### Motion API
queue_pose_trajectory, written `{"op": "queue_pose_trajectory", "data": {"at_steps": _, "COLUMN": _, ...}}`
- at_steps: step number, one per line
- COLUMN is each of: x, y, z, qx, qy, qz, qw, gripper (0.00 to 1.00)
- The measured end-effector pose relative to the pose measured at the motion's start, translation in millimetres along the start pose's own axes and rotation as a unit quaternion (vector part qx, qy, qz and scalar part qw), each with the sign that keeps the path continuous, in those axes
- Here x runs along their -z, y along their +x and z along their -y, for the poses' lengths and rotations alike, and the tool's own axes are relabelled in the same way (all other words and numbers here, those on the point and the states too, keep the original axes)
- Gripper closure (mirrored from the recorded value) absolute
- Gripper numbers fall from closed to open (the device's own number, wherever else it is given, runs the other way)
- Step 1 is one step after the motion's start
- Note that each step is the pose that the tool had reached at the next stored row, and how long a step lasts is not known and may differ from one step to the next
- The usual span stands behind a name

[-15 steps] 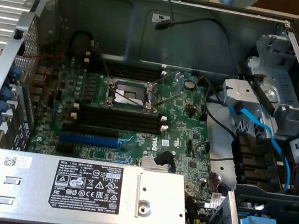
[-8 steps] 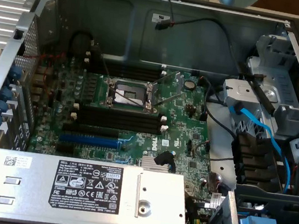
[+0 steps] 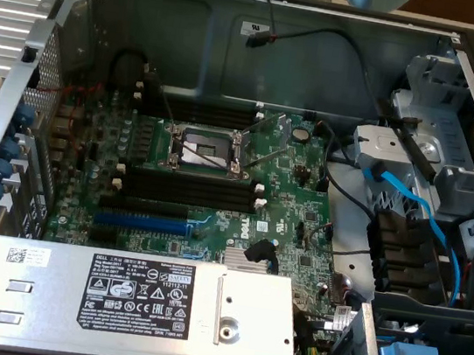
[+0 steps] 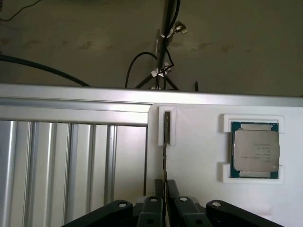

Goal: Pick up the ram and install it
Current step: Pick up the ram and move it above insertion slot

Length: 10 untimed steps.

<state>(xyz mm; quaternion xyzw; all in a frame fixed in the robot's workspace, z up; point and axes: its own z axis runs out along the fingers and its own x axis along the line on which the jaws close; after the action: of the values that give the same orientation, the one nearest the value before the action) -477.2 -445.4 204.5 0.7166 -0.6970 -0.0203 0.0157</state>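
Observation:
In the wrist view the ram (image 4: 166, 137) shows edge-on as a thin dark stick, standing upright in a narrow slot of a white holder (image 4: 199, 142). My gripper (image 4: 165, 189) is over its near end. The two black fingers (image 4: 152, 203) are pressed against its two flat sides, so the gripper is shut on it. The exterior view shows the open computer case with the green motherboard (image 3: 286, 202). Its long black memory slots (image 3: 187, 186) with white end clips lie below the processor socket (image 3: 206, 148), and another set of memory slots (image 3: 202, 113) lies above it.
A processor chip (image 4: 254, 150) rests in another pocket of the white holder. Ribbed aluminium (image 4: 61, 161) lies beside the holder. In the case are a blue expansion slot (image 3: 147, 220), a grey power supply (image 3: 114, 297), blue cables (image 3: 410, 202) and drive bays at the exterior view's right.

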Motion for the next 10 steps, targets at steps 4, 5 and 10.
{"op": "queue_pose_trajectory", "data": {"at_steps": 4, "x": 0.0, "y": 0.0, "z": 0.0, "qx": 0.0, "qy": 0.0, "qz": 0.0, "qw": 1.0, "gripper": 0.85}}
{"op": "queue_pose_trajectory", "data": {"at_steps": 5, "x": 0.0, "y": 0.0, "z": 0.0, "qx": 0.0, "qy": 0.0, "qz": 0.0, "qw": 1.0, "gripper": 0.88}}
{"op": "queue_pose_trajectory", "data": {"at_steps": 10, "x": 0.0, "y": 0.0, "z": 0.0, "qx": 0.0, "qy": 0.0, "qz": 0.0, "qw": 1.0, "gripper": 0.88}}
